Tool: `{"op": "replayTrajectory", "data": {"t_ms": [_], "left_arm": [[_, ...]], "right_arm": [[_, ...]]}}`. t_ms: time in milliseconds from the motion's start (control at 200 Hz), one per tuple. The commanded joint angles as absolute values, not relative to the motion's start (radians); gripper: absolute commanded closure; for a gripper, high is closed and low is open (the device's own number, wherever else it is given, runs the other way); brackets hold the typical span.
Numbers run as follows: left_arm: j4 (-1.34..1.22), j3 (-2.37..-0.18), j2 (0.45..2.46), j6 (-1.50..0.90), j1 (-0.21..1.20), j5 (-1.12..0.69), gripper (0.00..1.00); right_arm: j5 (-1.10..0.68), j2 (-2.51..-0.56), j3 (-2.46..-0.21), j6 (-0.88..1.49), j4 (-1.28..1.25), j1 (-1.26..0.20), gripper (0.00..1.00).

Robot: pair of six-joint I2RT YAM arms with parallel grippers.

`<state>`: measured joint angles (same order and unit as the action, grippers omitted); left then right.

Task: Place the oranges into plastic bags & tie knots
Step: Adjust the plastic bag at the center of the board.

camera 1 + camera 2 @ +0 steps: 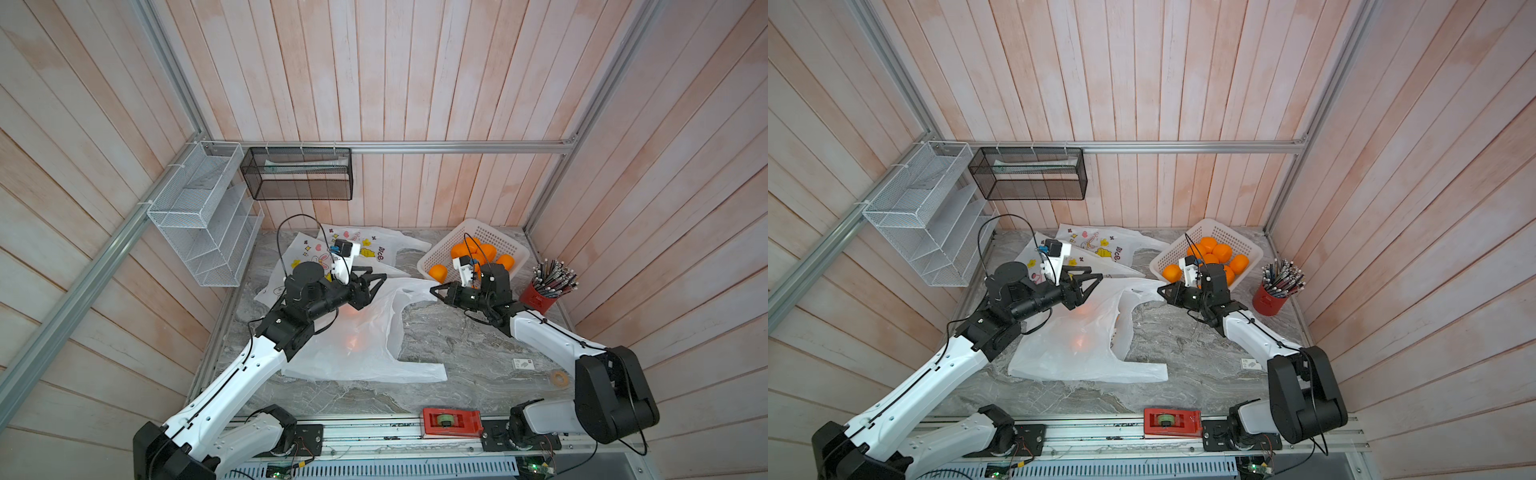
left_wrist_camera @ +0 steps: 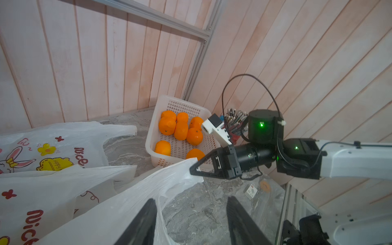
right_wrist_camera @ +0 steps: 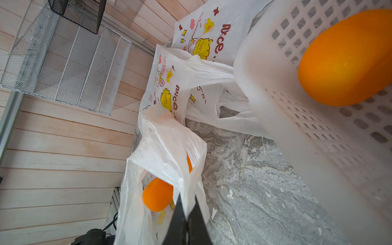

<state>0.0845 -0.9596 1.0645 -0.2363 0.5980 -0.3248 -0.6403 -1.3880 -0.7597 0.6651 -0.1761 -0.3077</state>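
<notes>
- Pinching a raised edge of the thin white translucent plastic bag [image 1: 365, 353], the right hand [image 3: 186, 212] was clamped tight on it above the grey marbled desk [image 1: 457, 345].
- The left hand [image 2: 192, 199] hovered with fingers apart, holding nothing.
- Small bright oranges [image 3: 158, 195] inside the bag were veiled by film; their count was unclear.
- Others lay in the white perforated basket [image 2: 151, 135].

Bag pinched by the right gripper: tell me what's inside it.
Inside the bag, one orange shows clearly and a sliver of a second orange peeks past a fold. The film hides any others.
</notes>
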Motion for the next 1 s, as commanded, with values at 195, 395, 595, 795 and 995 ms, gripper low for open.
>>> {"op": "replayTrajectory", "data": {"t_ms": [195,395,595,795,995], "left_arm": [[0.197,-0.980,1.085,-0.027,0.942,0.036,0.43],[0.257,-0.965,1.175,0.022,1.153,0.149,0.38],[0.374,-1.012,1.330,0.045,1.257,0.255,0.29],[0.362,-1.067,1.489,-0.017,1.360,0.284,0.26],[0.338,-1.112,1.581,-0.144,1.411,0.261,0.22]], "right_arm": [[-0.625,-1.386,-0.769,0.646,-0.145,-0.290,1.00],[-0.620,-1.388,-0.769,0.640,-0.137,-0.287,1.00],[-0.622,-1.391,-0.769,0.635,-0.129,-0.286,1.00],[-0.618,-1.391,-0.769,0.641,-0.124,-0.286,1.00],[-0.619,-1.391,-0.771,0.636,-0.114,-0.287,1.00]]}}
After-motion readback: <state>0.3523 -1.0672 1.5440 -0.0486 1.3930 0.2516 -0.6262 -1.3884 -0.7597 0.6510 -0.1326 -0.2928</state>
